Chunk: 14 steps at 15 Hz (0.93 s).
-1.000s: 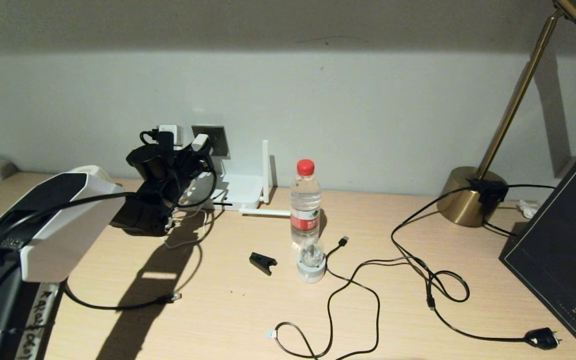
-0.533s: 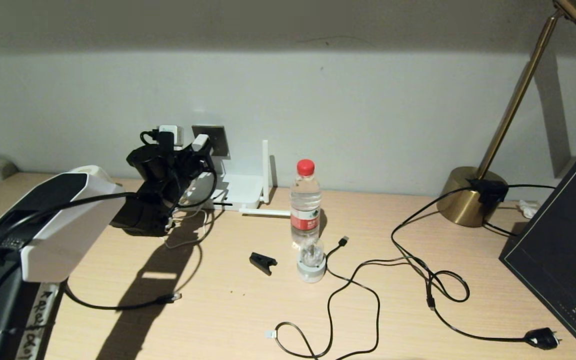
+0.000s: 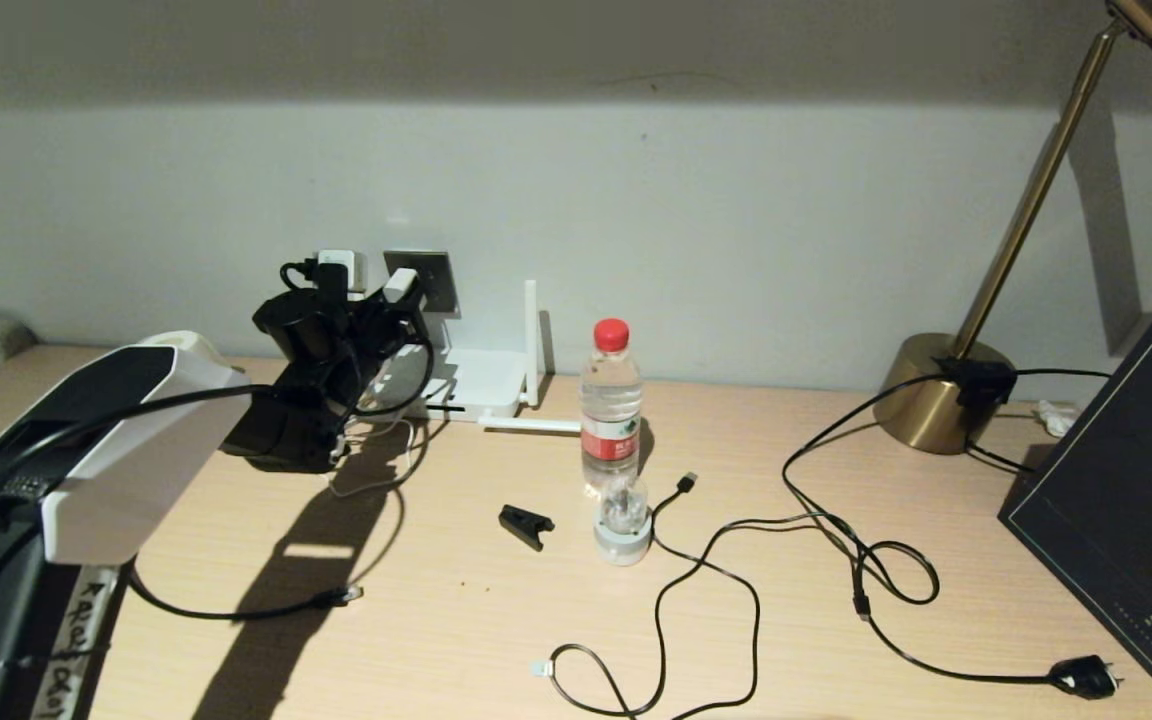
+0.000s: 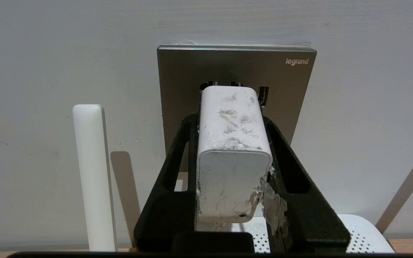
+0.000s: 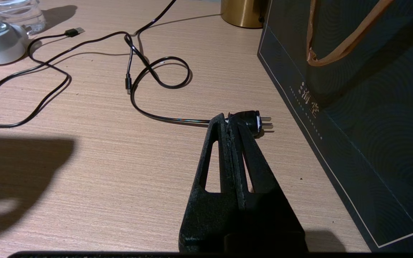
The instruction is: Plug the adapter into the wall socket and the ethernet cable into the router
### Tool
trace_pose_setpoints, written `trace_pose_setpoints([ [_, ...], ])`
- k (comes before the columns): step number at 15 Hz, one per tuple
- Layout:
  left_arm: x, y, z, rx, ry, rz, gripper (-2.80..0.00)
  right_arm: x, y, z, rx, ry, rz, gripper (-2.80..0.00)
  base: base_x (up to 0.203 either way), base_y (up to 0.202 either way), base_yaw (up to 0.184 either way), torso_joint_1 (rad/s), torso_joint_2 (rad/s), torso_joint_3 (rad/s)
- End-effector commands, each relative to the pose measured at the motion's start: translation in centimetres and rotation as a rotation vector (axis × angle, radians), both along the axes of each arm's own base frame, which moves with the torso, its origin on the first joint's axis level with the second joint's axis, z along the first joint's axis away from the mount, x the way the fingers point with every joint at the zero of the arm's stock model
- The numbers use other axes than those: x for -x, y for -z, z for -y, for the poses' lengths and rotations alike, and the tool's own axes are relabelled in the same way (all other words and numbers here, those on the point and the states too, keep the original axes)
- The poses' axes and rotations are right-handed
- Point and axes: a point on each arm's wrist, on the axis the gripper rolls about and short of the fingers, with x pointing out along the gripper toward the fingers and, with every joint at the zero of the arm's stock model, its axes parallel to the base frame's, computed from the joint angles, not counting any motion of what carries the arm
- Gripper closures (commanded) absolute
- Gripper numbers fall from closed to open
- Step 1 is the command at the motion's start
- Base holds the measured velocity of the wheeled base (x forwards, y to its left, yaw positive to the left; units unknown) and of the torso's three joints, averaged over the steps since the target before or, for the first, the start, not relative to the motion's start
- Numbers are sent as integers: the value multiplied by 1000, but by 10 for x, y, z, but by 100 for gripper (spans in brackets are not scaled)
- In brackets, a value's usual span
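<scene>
My left gripper (image 4: 230, 120) is shut on the white adapter (image 4: 231, 143), one black finger on each side. The adapter's far end is up against the plug holes of the grey wall socket (image 4: 292, 93); its prongs are hidden. In the head view the left gripper (image 3: 391, 300) holds the adapter (image 3: 399, 284) at the wall socket (image 3: 438, 282), above the white router (image 3: 481, 385). The ethernet cable's plug (image 3: 346, 596) lies on the desk near the front left. My right gripper (image 5: 227, 120) is shut on nothing, held above the desk short of a black mains plug (image 5: 253, 120).
A water bottle (image 3: 611, 400), a small white-based bulb (image 3: 622, 520) and a black clip (image 3: 524, 525) stand mid-desk. Thin black cords (image 3: 736, 560) loop across the right. A brass lamp base (image 3: 936, 390) and a dark bag (image 3: 1126, 500) stand far right. A router antenna (image 4: 91, 172) rises beside the socket.
</scene>
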Motion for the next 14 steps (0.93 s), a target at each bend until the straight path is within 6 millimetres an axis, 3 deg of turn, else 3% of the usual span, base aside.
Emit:
trace_pose_setpoints([
  [1,0,0,0,1,0,5,0,0,0,0,0,0,0,0,0,0,0,0,0,0],
  [14,0,1,-1,2,-2,3,0,0,0,0,0,0,-1,0,0,0,0,0,0,0],
])
